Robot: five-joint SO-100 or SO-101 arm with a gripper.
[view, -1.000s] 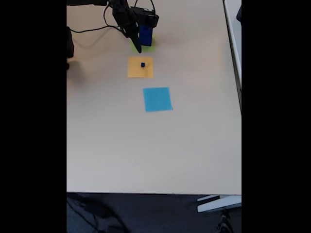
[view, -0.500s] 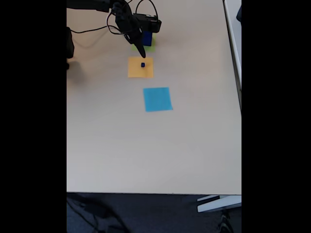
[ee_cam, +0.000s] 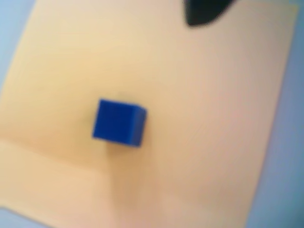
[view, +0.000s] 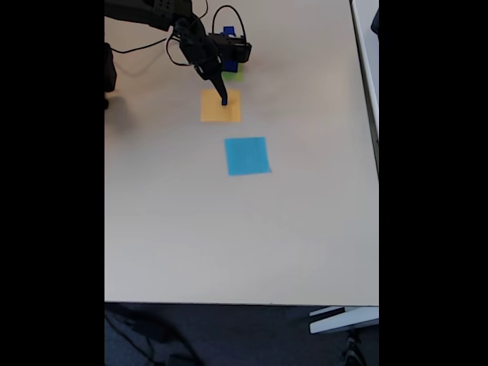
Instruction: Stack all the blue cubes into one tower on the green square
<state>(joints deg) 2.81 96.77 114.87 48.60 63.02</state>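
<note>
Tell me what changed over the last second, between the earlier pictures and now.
In the fixed view the gripper left the stack of blue cubes on the green square and swung down the picture to the orange square; its tip now covers the tiny blue cube there, which the wrist view shows not yet grasped. The tiny cube, the stack and the light blue square stayed put.

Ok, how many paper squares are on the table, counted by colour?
orange square: 1
light blue square: 1
green square: 1
Total: 3
</note>
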